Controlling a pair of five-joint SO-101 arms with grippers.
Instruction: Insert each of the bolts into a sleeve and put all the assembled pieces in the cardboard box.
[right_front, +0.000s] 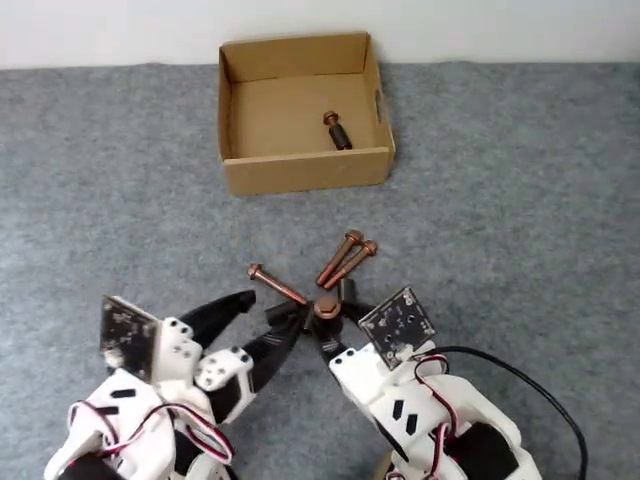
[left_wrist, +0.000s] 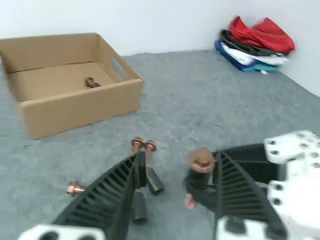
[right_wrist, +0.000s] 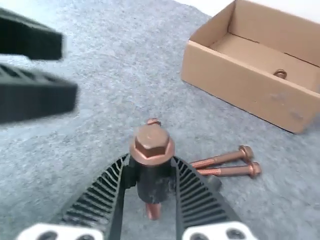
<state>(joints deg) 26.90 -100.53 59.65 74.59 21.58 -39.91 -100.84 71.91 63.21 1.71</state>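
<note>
My right gripper (right_wrist: 150, 167) is shut on a black sleeve (right_wrist: 151, 184) with a copper bolt (right_wrist: 151, 145) standing upright through it, head up. In the high view this piece (right_front: 326, 308) sits just in front of the loose bolts. My left gripper (right_front: 272, 308) is open right beside it, and the held piece (left_wrist: 199, 172) stands outside its spread fingers (left_wrist: 117, 192). Two bolts (right_front: 346, 257) lie side by side and a third bolt (right_front: 277, 284) lies to their left. Three empty sleeves (left_wrist: 154, 181) lie on the carpet. The cardboard box (right_front: 300, 170) holds one assembled piece (right_front: 337, 130).
Grey carpet covers the whole table. A pile of folded clothes (left_wrist: 255, 42) lies against the wall, far off in the left wrist view. A black cable (right_front: 530, 385) runs from the right arm towards the front edge.
</note>
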